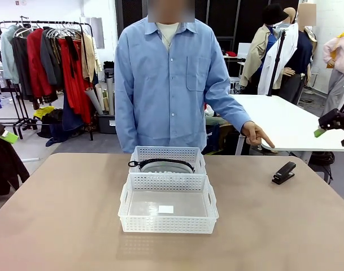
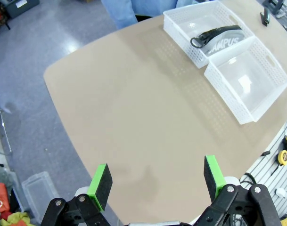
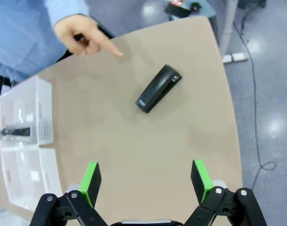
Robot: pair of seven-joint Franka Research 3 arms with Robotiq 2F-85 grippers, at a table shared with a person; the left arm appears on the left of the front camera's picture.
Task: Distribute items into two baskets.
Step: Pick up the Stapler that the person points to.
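Stapler (image 1: 284, 172) lies flat on the right side of the worktop (image 1: 64, 214), near the far edge and well apart from the two baskets. The right pincer (image 3: 145, 176) hangs high above that side with its green pads wide apart and nothing between them. In the right wrist view the stapler sits straight ahead of this pincer, up the picture and about in line with the gap between the pads. Its long side runs on a slant, from lower left to upper right, so it does not line up with the pads. I think the wrist has to turn a bit before it comes down. Which end is the mouth is hard to tell from so far up.

The left pincer (image 2: 156, 181) is also wide apart and holds nothing. It hangs over the left edge, far from the stapler, so the right arm is the nearer one. The person's hand (image 1: 256, 135) points a finger at the stapler.

The pouch (image 1: 160, 165) already lies in the far basket (image 1: 166, 153). The near basket (image 1: 167, 226) looks empty.
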